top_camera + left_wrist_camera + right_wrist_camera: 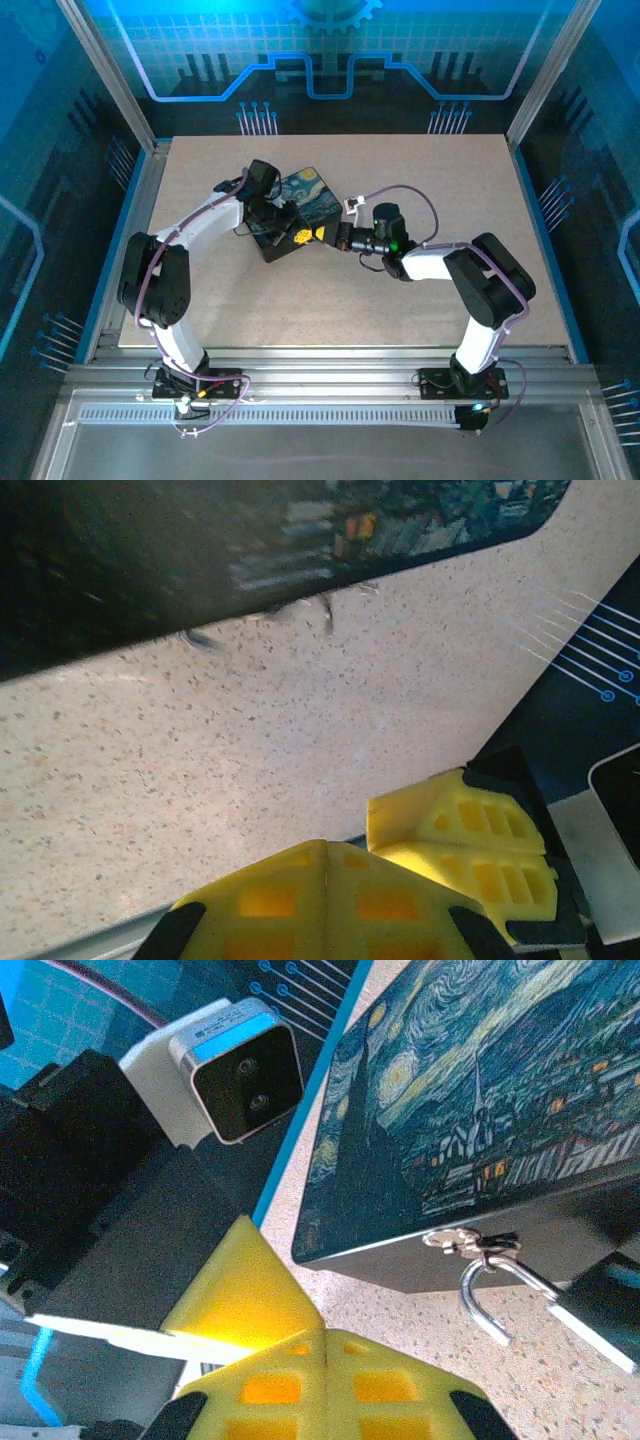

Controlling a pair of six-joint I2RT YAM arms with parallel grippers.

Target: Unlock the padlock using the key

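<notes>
The padlock (598, 1305) hangs at the front of the painted-lid box (470, 1090). Its silvery shackle (476, 1312) is hooked through the box's metal hasp (452, 1239), and its dark body is cut off by the right edge of the right wrist view. My right gripper (325, 1332) is shut just left of and below the hasp, with nothing showing between its yellow fingers. My left gripper (325, 842) is also shut, beside the right gripper's finger (460, 840), and it stands near the box corner (298, 238). The key is hidden.
The box (300, 205) lies left of centre on the speckled tabletop (420, 180), with both arms converging on its near corner. The left arm's wrist camera (235, 1070) sits close to the right gripper. Metal frame rails border the table.
</notes>
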